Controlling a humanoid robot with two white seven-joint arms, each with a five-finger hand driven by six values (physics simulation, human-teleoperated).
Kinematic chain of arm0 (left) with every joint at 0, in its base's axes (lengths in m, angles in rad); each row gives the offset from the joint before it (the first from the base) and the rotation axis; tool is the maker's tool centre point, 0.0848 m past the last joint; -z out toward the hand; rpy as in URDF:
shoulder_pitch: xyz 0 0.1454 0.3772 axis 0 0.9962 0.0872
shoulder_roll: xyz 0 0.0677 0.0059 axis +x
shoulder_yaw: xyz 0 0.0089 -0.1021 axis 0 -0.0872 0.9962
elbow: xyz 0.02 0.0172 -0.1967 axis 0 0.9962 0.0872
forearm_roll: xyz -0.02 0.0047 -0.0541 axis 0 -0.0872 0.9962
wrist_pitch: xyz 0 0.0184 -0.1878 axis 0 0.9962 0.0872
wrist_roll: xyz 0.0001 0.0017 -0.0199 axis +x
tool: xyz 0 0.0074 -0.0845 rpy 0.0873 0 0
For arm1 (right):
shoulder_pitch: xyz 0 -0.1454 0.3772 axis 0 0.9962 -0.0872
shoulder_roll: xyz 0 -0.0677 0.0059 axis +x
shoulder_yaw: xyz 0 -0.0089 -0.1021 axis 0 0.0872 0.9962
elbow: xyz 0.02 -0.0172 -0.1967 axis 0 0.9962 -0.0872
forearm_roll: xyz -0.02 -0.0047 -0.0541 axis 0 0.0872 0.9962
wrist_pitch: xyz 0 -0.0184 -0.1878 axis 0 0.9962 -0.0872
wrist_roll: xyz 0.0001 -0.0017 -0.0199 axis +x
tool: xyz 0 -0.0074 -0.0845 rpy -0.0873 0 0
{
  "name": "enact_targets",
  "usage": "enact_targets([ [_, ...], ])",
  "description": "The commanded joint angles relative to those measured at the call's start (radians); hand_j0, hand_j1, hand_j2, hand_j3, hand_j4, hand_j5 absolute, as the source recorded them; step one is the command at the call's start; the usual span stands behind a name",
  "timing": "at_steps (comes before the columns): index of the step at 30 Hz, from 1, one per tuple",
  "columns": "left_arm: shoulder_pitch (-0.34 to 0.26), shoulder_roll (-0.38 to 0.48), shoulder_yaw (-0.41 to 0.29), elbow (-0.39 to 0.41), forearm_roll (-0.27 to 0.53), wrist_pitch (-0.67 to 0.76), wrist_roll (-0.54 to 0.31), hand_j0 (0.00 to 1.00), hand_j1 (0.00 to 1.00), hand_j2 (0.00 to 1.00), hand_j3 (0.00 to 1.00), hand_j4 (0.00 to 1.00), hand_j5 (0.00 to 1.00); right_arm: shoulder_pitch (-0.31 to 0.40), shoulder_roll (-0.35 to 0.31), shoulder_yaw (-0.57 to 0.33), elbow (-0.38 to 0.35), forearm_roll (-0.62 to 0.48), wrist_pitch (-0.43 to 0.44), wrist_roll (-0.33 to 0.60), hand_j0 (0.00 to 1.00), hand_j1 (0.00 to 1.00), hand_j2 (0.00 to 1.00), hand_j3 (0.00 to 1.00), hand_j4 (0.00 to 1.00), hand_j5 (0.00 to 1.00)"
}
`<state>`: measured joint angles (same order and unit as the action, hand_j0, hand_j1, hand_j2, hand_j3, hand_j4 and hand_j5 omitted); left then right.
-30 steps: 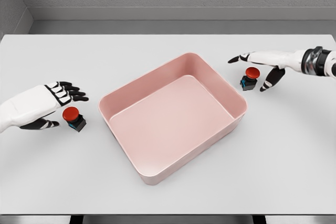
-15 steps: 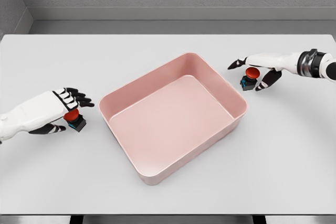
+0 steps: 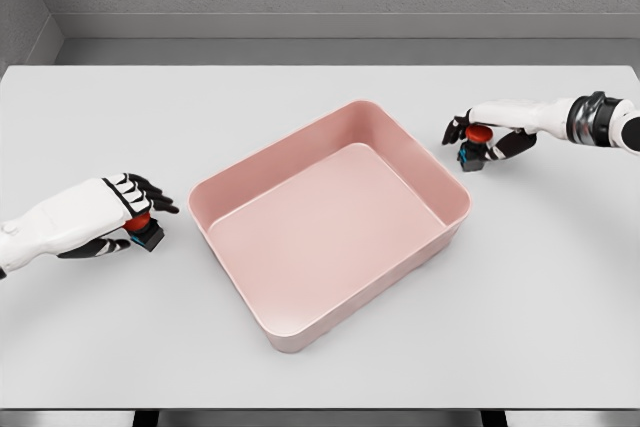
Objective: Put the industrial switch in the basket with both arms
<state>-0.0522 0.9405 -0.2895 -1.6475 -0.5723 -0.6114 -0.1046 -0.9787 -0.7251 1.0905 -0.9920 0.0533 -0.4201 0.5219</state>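
Observation:
A pink rectangular basket (image 3: 250,180) sits in the middle of the white table, nothing inside it. Left of it, a red-capped industrial switch (image 3: 143,225) on a black and blue base rests on the table; my left hand (image 3: 128,219) covers it from the left, fingers curled over the cap and thumb below. Right of the basket stands a second red-capped switch (image 3: 474,148). My right hand (image 3: 481,138) reaches in from the right edge and has its fingers and thumb closed around that switch. Both switches still touch the table.
The white table (image 3: 320,367) runs to a grey back wall, with its front edge at the bottom of the view. Both switches lie close beside the basket's outer walls.
Both hands have moved in onto their switches and curled their fingers around them. The left hand lowered over the red cap; the right thumb and fingers closed in.

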Motion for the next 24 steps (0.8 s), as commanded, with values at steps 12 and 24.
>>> enact_targets([
  [12, 0.000, 0.014, -0.013, -0.003, 0.006, 0.001, 0.000, 0.46, 0.46, 0.46, 0.46, 0.46, 0.46, -0.025, -0.014, -0.003, -0.011, -0.004, -0.074, 0.009, 0.45, 0.45, 0.45, 0.45, 0.45, 0.45],
  [24, -0.002, 0.029, 0.032, -0.112, 0.023, 0.001, -0.001, 0.41, 0.41, 0.41, 0.41, 0.41, 0.41, -0.054, -0.079, -0.004, -0.096, -0.010, -0.191, 0.032, 0.43, 0.43, 0.43, 0.43, 0.43, 0.43],
])
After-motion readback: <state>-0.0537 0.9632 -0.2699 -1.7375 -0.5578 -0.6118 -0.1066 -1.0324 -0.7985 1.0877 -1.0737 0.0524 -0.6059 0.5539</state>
